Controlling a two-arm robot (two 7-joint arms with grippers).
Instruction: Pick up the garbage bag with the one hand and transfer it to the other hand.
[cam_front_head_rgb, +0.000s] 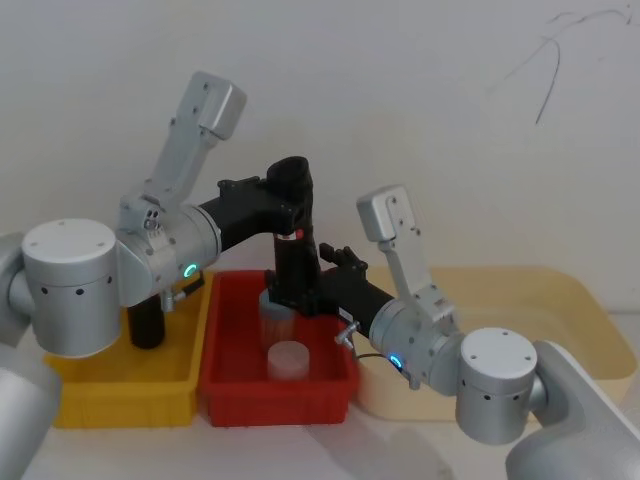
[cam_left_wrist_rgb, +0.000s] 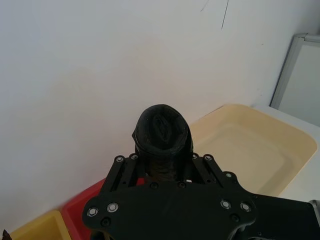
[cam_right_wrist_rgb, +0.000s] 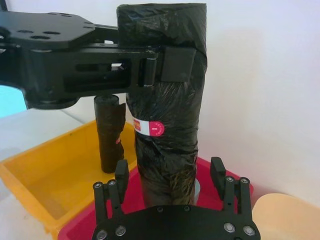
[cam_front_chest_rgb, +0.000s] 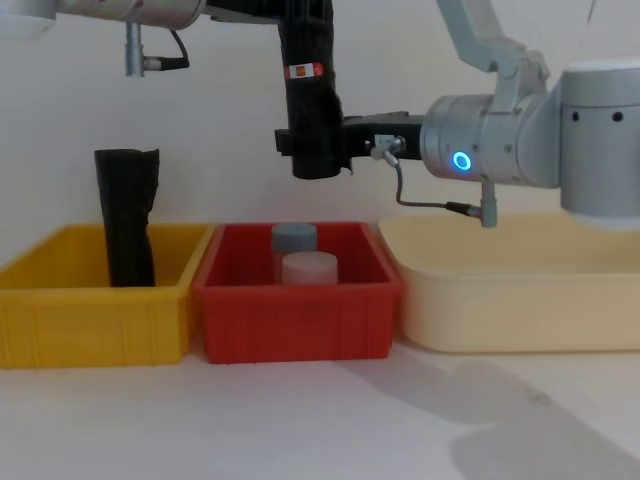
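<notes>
Right, on my head feed the left gripper (cam_front_head_rgb: 285, 205) has its fingers clamped on the garbage bag (cam_front_head_rgb: 293, 230) near the top end, and the bag stands upright in the air above the red bin (cam_front_head_rgb: 225, 385). Its red-and-white label (cam_right_wrist_rgb: 150, 128) sits just below that grip. The right gripper (cam_right_wrist_rgb: 169, 172) is at the bag's lower end with its fingers spread, one on each side. From its wrist camera I see a gap between each finger and the plastic, so it has hold of nothing. The chest feed (my best side-on look) shows the bag's bottom clear of the two cylinders (cam_front_chest_rgb: 305, 260) standing in the red bin. A second black roll (cam_front_chest_rgb: 128, 220) stands in the yellow bin (cam_front_chest_rgb: 90, 325) on the left, and a cream tray (cam_front_chest_rgb: 520, 310) lies on the right.
</notes>
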